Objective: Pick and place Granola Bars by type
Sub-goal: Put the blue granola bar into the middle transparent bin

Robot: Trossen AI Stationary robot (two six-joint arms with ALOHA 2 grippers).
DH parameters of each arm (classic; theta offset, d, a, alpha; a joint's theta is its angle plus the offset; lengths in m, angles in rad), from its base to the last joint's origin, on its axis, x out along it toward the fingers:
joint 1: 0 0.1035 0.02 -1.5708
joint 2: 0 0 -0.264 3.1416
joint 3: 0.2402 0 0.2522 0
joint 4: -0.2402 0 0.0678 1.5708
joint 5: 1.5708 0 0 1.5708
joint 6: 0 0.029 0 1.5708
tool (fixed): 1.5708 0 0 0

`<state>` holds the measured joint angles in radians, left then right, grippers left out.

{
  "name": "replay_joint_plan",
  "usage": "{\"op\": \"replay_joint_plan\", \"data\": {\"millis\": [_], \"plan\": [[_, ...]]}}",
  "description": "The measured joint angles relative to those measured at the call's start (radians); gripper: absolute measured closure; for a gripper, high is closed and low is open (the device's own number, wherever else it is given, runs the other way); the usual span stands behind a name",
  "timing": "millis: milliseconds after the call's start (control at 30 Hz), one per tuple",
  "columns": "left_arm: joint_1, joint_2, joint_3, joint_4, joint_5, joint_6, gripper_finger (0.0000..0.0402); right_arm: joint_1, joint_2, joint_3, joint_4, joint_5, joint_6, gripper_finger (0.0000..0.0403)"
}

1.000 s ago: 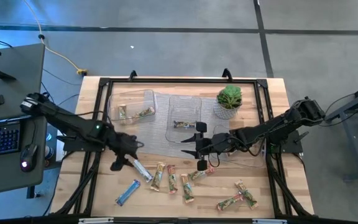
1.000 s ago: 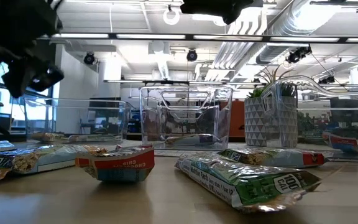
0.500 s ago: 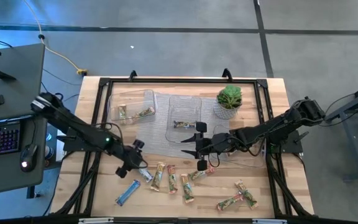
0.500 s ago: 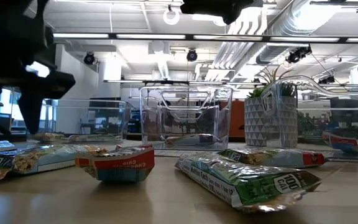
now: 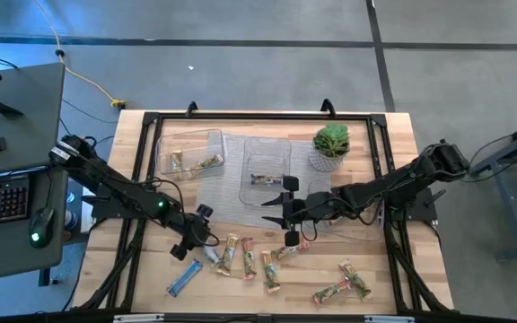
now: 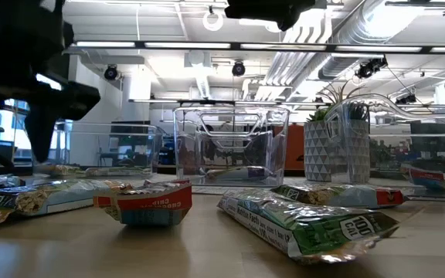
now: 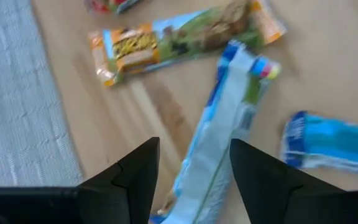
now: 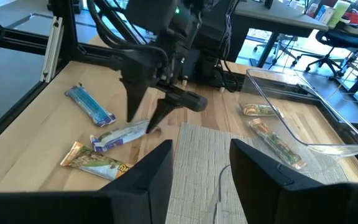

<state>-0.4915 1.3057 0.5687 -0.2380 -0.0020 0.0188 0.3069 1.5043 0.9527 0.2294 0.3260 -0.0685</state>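
The left gripper [image 7: 193, 163] hangs with its 2 fingers spread, empty, straddling a silver-and-blue granola bar [image 7: 219, 134] lying flat on the wooden table [image 5: 133, 269]. A blue-wrapped bar [image 7: 328, 143] and an orange-ended bar [image 7: 179, 40] lie just beside it. The right gripper [image 8: 201, 165] waits, fingers parted and empty, over the grey mat [image 8: 197, 162].

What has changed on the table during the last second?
The left hand moved toward the table's middle and came over the silver-blue bar, fingers open. Nothing was gripped or released. The right hand and all bars stayed in place.
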Motion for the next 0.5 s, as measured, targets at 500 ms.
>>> {"op": "replay_joint_plan", "data": {"millis": [500], "plan": [[0.000, 0.025, 0.027, -0.052, 0.044, -0.006, 0.0212, 0.000, 0.000, 0.000, -0.001, 0.000, 0.000, 0.0261]]}}
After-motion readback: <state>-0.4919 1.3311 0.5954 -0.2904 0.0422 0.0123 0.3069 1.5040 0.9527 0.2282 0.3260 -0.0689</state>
